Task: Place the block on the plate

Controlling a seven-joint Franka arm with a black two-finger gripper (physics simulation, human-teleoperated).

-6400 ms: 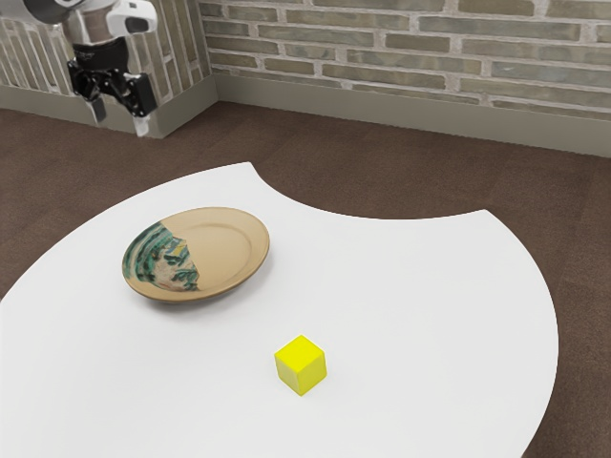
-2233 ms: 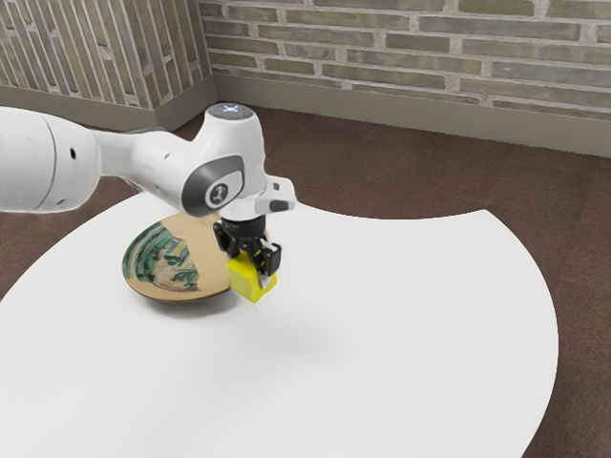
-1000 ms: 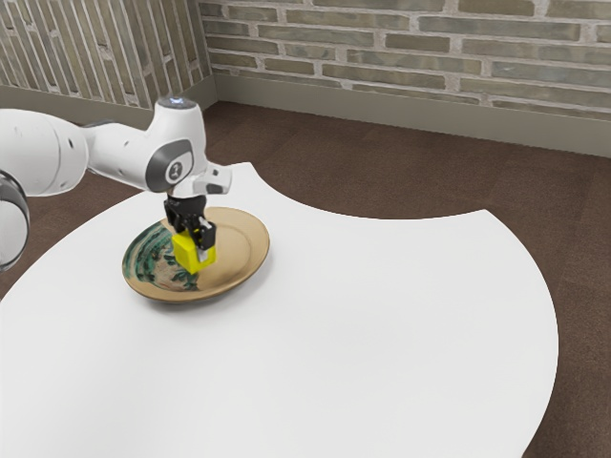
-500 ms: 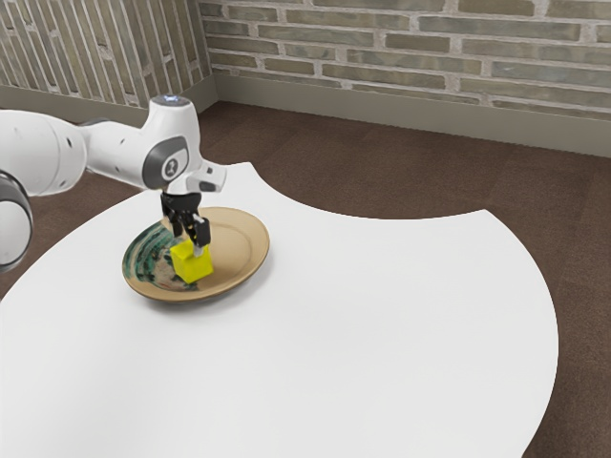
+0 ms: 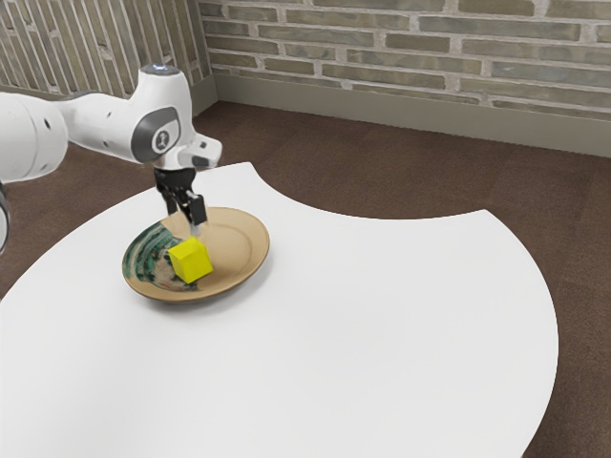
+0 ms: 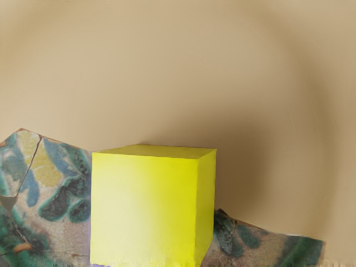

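My gripper (image 5: 185, 227) hangs just above the yellow block, its two fingers apart and clear of it. The yellow block (image 5: 191, 260) rests on the plate, over the edge of the painted part. The round tan plate (image 5: 234, 250) has a green and blue pattern on the side toward the exterior view's left. In the wrist view the block (image 6: 146, 208) lies below my hand, with the bare tan plate (image 6: 139, 72) and its painted pieces around it.
A white table (image 5: 382, 334) with a curved cut-out in its far edge carries the plate. Behind it are a brown floor (image 5: 334, 162) and a brick wall (image 5: 430, 57).
The block was carried to the plate and lowered onto it. My gripper has since let go and risen a little above the block, which has stayed on the plate.
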